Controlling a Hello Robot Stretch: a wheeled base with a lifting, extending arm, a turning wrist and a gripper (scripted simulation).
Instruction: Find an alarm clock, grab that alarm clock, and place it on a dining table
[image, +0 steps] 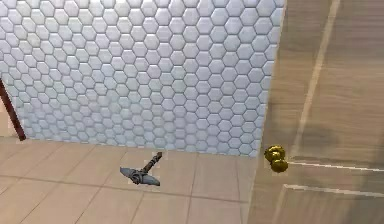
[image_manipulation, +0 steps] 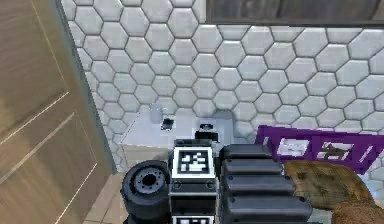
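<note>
In the forward view, a dark red-brown slanted bar (image: 5, 105) cuts the left edge. A wall of pale hexagonal tiles (image: 140, 70) rises behind a tan tiled floor (image: 60, 185). A dark short-handled tool (image: 142, 172) lies on that floor near the middle. A light wooden door (image: 330, 90) with a round brass knob (image: 275, 158) stands close at the right.

In the arm side view the door fills the left. Next comes a pale grey low fixture (image_manipulation: 150, 150) against the tiles, with small dark and white blobs (image_manipulation: 168, 123) on its top. I cannot tell where the alarm clock is, because those blobs are too small to name.

Low in the middle sits what I take to be the gripper (image_manipulation: 148, 190), a dark round body left of a white square marker (image_manipulation: 195, 163). Its far end cannot be made out, so I cannot tell whether it holds anything. Further right are a purple panel with small pictures (image_manipulation: 320, 147) and a brown mottled mass (image_manipulation: 335, 190).

The search looks unfinished. The space is tight, so a careless turn could knock the base against the door or its knob. Driving straight ahead could catch the tool under a wheel.
</note>
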